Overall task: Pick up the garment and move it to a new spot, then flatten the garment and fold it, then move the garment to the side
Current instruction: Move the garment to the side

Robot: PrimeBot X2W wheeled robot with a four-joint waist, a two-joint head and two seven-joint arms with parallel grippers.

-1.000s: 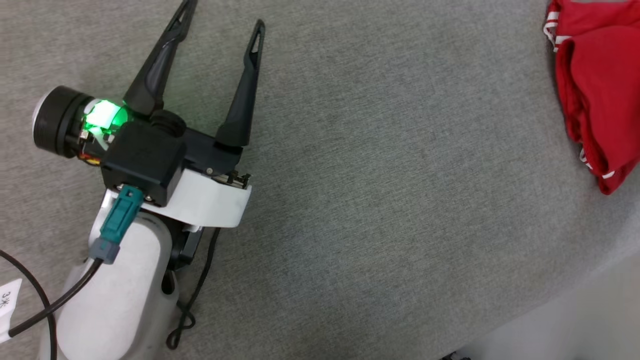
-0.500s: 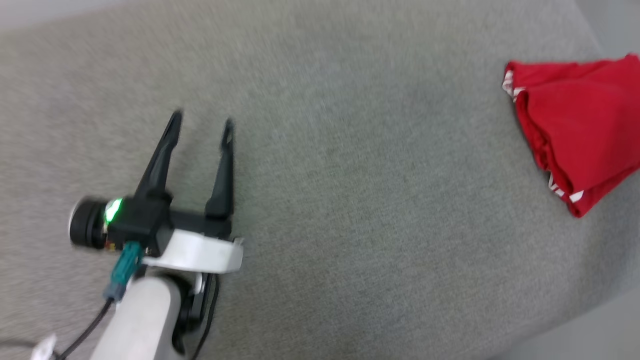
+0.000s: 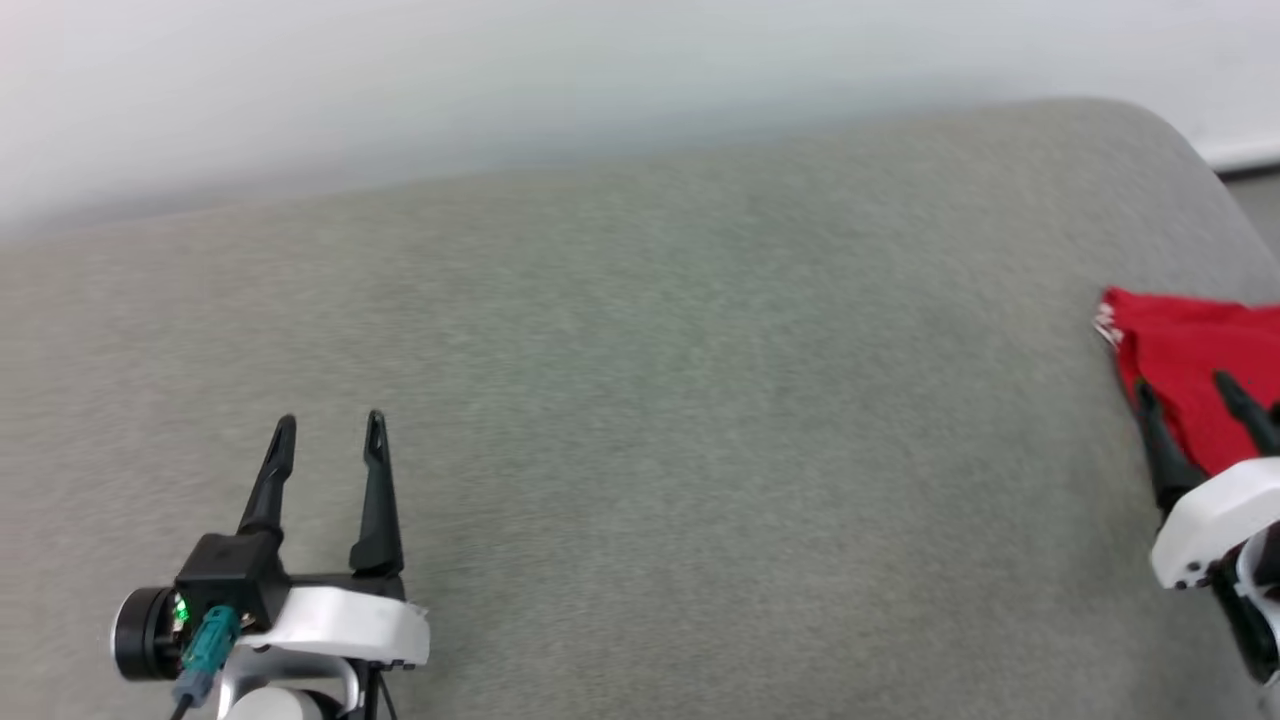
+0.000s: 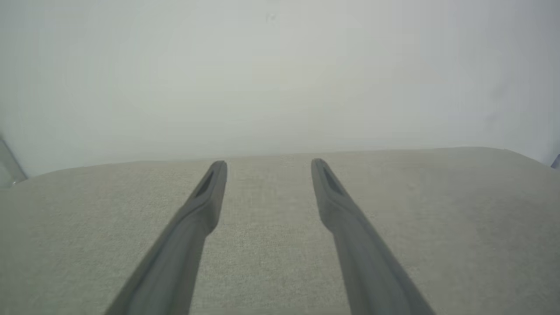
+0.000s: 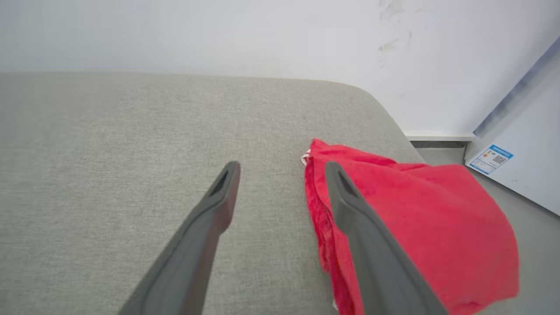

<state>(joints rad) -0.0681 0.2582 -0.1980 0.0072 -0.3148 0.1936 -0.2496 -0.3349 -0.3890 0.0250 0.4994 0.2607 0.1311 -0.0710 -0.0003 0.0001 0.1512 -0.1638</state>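
The garment (image 3: 1190, 375) is a folded red bundle with a bit of striped trim, lying at the right end of the grey cushion (image 3: 650, 400). In the right wrist view the garment (image 5: 433, 227) hangs partly over the cushion's right edge. My right gripper (image 3: 1185, 390) stands open just above it, its right finger over the cloth and its left finger over bare cushion, holding nothing. In the right wrist view that gripper (image 5: 280, 168) has its jaws spread. My left gripper (image 3: 330, 430) is open over the cushion at the lower left, far from the garment, and the left wrist view shows it (image 4: 267, 165) holding nothing.
A pale wall (image 3: 500, 80) rises behind the cushion. Right of the cushion is grey floor (image 5: 538, 245) and a white appliance panel with a blue label (image 5: 489, 159). The wide middle of the cushion (image 5: 109, 153) lies between the two grippers.
The head camera has tilted up and back, so the wall and the cushion's back edge show. My right gripper has come into view beside the garment. The left gripper stays open.
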